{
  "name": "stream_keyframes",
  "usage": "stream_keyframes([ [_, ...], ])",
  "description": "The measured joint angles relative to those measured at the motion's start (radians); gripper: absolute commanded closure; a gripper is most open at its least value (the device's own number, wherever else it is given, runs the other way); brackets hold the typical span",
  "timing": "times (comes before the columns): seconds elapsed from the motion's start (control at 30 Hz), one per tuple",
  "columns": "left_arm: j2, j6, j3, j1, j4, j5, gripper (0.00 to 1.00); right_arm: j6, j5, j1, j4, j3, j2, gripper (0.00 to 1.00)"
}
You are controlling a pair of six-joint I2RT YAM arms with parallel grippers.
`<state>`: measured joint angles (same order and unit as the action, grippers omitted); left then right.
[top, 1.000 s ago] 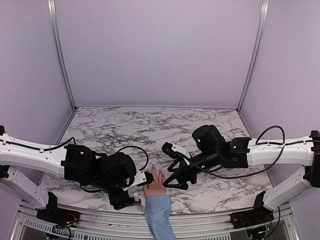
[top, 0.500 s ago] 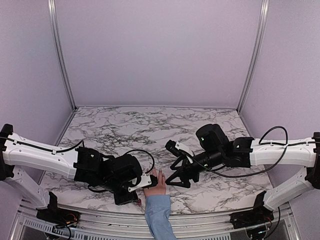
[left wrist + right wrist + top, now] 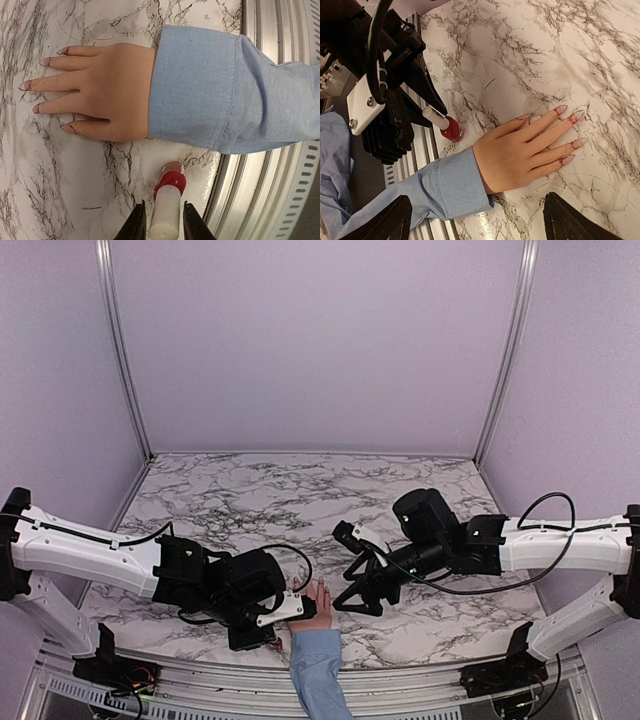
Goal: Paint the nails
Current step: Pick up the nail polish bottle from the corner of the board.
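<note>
Left gripper (image 3: 165, 227) is closing around the bottle's (image 3: 170, 186) white cap (image 3: 164, 220), jaws nearly together, seemingly to unscrew it, while right gripper (image 3: 358, 602) is hovering wide open, empty, near the hand (image 3: 110, 90) lying flat beside the bottle, nails (image 3: 26, 86) spread on the table (image 3: 50, 175).

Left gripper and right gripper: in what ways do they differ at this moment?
The left gripper has its fingers closing around the white cap of the polish bottle; the right gripper stands wide open and holds nothing. The left gripper sits at the near edge of the table, beside the blue sleeve; the right gripper hovers farther in, by the fingers of the hand. Both are black, two-fingered and close to the hand.
</note>
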<state>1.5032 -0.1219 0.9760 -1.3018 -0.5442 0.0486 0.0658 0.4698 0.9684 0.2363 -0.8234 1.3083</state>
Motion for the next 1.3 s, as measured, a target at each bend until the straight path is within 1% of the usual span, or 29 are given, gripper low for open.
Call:
stream_keyframes([
  [0.13,0.002,-0.009,0.000,0.000,0.002,-0.014,0.76,0.005,0.000,-0.003,0.000,0.000,0.000,0.10],
  [0.2,0.003,-0.016,0.000,0.000,0.002,-0.019,0.79,0.006,-0.002,-0.003,0.000,0.000,0.000,0.10],
  [0.33,0.011,-0.023,0.000,0.000,0.005,-0.024,0.91,0.016,-0.014,-0.003,-0.002,0.002,0.000,0.09],
  [0.4,0.012,-0.024,0.001,0.001,0.011,-0.025,0.99,0.021,-0.032,-0.004,-0.013,0.011,-0.005,0.07],
  [0.43,0.012,-0.030,0.002,0.002,0.012,-0.026,1.00,0.029,-0.046,-0.004,-0.025,0.025,-0.018,0.05],
  [0.5,0.012,-0.021,0.006,0.006,0.012,-0.024,1.00,0.040,-0.075,-0.005,-0.042,0.052,-0.049,0.01],
  [0.67,0.012,-0.012,0.060,0.037,0.009,-0.022,1.00,0.054,-0.178,-0.008,-0.103,0.106,-0.163,0.01],
  [0.8,0.005,0.000,0.128,0.085,0.003,-0.024,1.00,0.044,-0.216,-0.008,-0.155,0.120,-0.211,0.01],
  [0.97,0.005,0.020,0.278,0.148,-0.014,-0.055,1.00,0.027,-0.237,-0.008,-0.215,0.153,-0.263,0.02],
  [1.13,0.010,0.044,0.419,0.172,-0.021,-0.109,1.00,-0.007,-0.247,-0.008,-0.289,0.200,-0.327,0.01],
  [1.3,0.061,0.069,0.547,0.191,-0.042,-0.203,1.00,-0.061,-0.231,-0.008,-0.293,0.187,-0.280,0.02],
])
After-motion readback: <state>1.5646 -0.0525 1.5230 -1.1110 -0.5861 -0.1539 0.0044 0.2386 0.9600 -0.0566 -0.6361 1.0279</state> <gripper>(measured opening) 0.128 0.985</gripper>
